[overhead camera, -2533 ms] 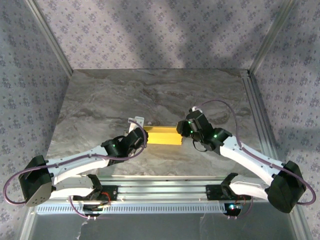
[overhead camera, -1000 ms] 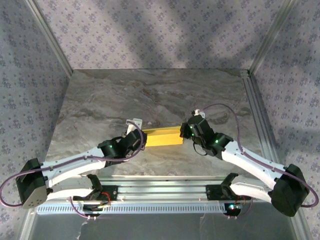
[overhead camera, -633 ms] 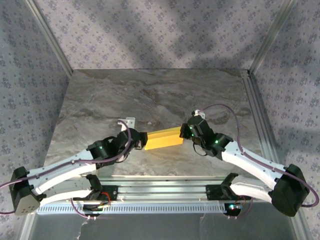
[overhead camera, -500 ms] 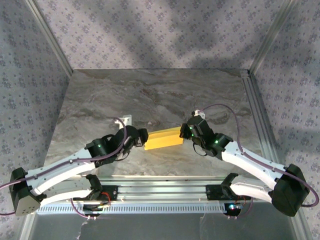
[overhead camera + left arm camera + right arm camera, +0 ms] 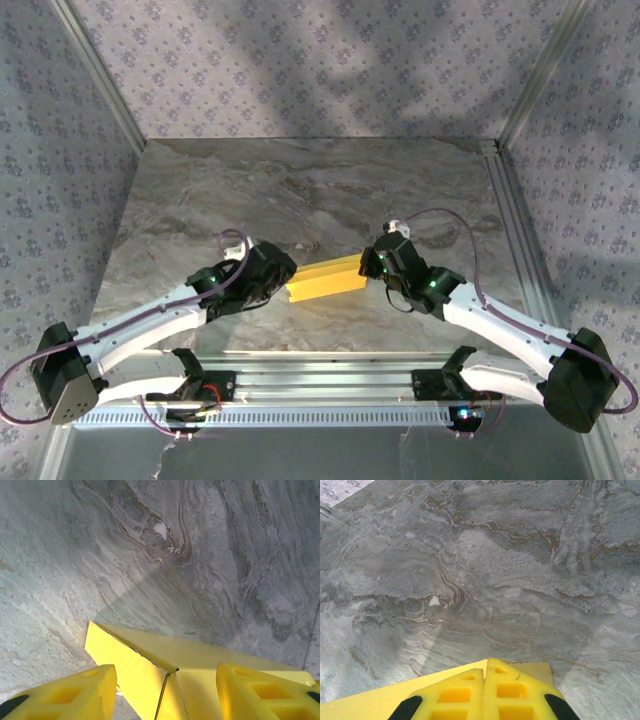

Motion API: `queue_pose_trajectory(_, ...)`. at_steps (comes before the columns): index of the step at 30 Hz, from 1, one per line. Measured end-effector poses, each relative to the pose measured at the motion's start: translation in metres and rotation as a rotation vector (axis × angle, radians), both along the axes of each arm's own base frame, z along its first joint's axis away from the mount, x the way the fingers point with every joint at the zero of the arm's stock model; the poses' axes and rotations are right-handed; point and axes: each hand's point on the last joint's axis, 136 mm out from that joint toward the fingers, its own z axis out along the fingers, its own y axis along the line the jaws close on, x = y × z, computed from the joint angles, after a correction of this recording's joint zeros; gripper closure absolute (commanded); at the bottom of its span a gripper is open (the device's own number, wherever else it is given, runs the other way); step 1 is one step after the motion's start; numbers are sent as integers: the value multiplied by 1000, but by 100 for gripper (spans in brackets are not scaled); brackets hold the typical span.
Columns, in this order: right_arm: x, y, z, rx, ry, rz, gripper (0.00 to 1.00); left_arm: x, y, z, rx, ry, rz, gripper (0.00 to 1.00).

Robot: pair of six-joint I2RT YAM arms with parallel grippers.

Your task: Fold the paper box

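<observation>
Left wrist shows our left gripper (image 5: pixel 165 680) half open, box (image 5: pixel 135 660) between its fingers; our right gripper (image 5: pixel 484 674) pinches the box.

paper box (image 5: pixel 323 279) on table (image 5: pixel 300 190), between left hand (image 5: pixel 283 280) and right hand (image 5: pixel 366 268)

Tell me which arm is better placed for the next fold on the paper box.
Left, probably. The left end effector is open astride one end of the paper box, where a flap seam shows. The right end effector is shut on the other end, steadying it.
</observation>
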Motion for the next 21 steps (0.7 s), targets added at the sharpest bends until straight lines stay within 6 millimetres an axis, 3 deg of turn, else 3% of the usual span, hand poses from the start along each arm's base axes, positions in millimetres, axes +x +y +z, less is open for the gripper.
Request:
queue_pose_trajectory(5,0,0,0,0,0,1,95,-5,-4,-13,-78,59,46,51)
queue_pose_trajectory(12,0,0,0,-1,1,2,96,-4,-10,-14,-159,82,90,58)
queue_pose_trajectory(16,0,1,0,0,1,2,95,-1,-12,-13,-181,79,111,74)
queue_pose_trajectory(21,0,-1,0,-6,-1,-5,95,4,-13,-13,-188,64,136,81)
